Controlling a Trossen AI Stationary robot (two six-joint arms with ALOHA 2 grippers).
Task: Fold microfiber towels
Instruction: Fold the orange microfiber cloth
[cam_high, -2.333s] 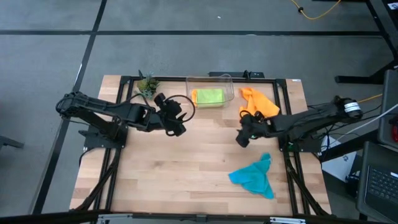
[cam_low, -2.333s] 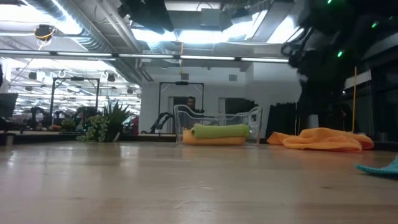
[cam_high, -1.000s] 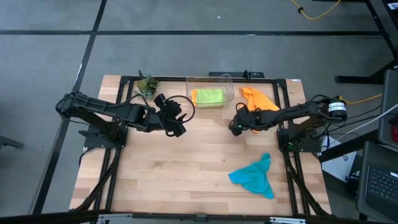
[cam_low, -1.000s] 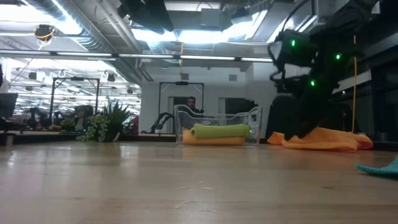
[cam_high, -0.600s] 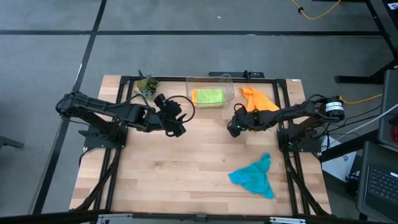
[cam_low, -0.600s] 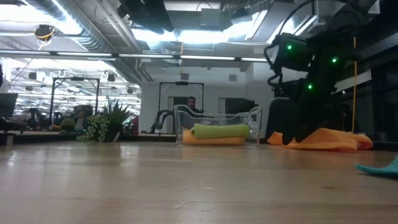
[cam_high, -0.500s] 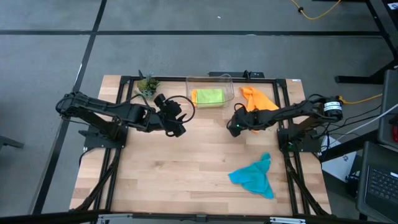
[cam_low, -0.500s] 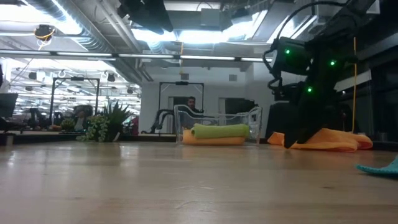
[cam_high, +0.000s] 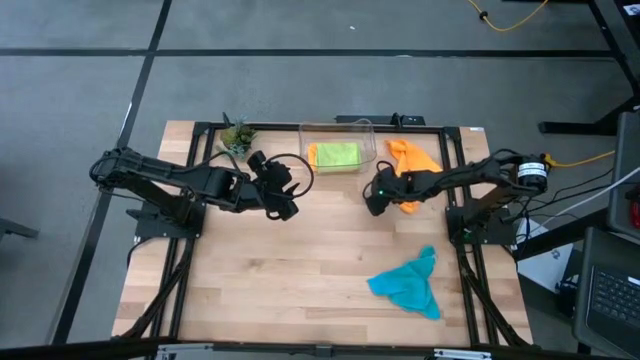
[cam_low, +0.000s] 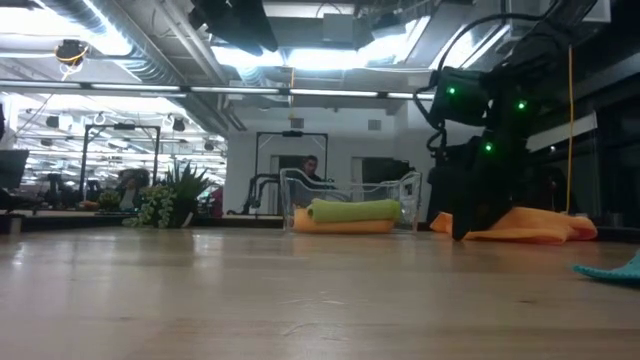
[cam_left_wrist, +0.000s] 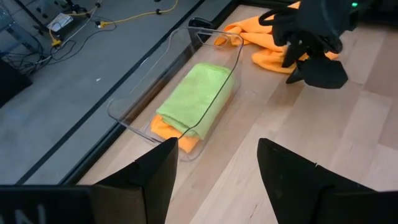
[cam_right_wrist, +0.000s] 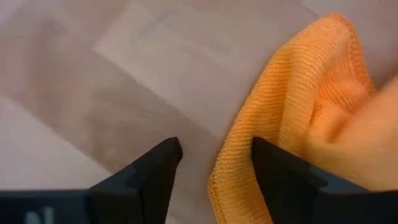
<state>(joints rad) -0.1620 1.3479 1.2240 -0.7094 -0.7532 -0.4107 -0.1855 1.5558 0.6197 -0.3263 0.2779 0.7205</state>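
A crumpled orange towel (cam_high: 414, 166) lies at the table's far right. My right gripper (cam_high: 372, 204) is open, its tips low at the table at the towel's near-left edge (cam_right_wrist: 219, 180); one finger stands over the cloth, the other over bare wood. A lime green towel (cam_high: 335, 154) lies folded on a folded orange towel (cam_left_wrist: 163, 127) in the clear bin (cam_high: 303, 140). A crumpled teal towel (cam_high: 408, 283) lies at the near right. My left gripper (cam_high: 288, 207) is open and empty left of the bin. My right gripper stands open astride the orange towel's near-left edge (cam_right_wrist: 219, 180), coming from above and slanting down. One finger (cam_right_wrist: 283, 177) covers the cloth; whether it touches the cloth I cannot tell. The towel lies slack on the table.
A small potted plant (cam_high: 237, 134) stands at the far left corner. Bare wood (cam_high: 270, 270) stretches across the table's middle and near left. The table's black frame rails run along its sides.
My right gripper has gone mainly down at the orange towel's near-left edge, its tips now low at the table.
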